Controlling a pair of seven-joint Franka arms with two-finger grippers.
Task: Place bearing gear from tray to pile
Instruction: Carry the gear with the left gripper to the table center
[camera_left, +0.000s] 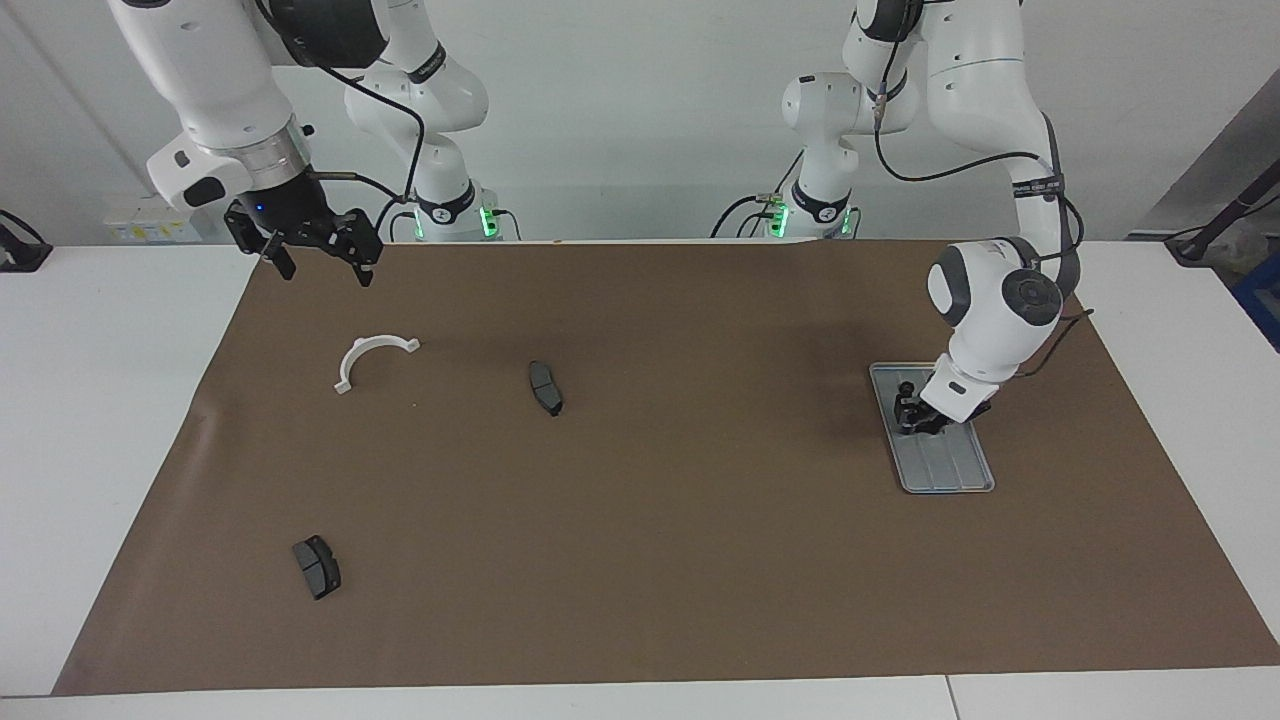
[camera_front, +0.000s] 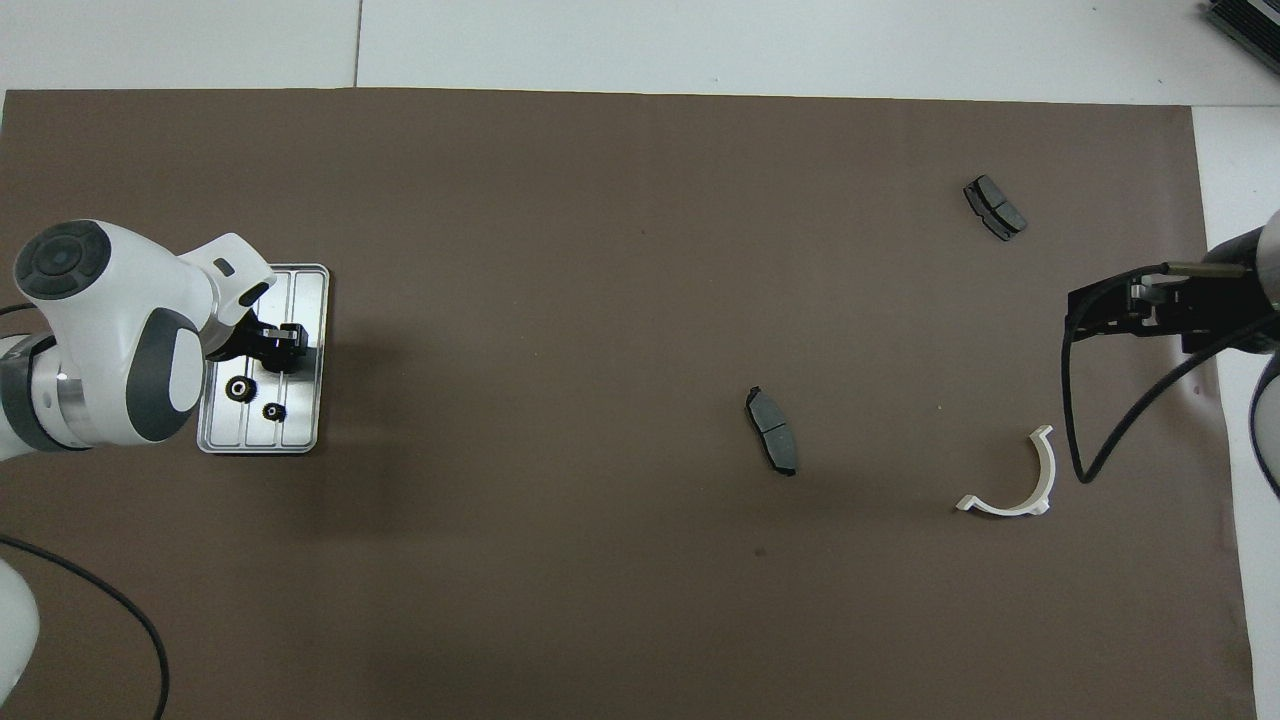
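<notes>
Left hand over tray; two gears inside.

Left gripper tips — grip unclear.

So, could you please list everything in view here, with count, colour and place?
tray: one, silver-grey, at the left arm's end of the brown mat.
gears: two seen, black, in the tray; a third may be hidden under the tool.
brake pads: two, dark grey; one mid-mat, one farther from the robots.
bracket: one, white half-ring, at the right arm's end.
left tool: black, down in the tray.
right tool: black, open, waiting over the mat's edge.
</notes>
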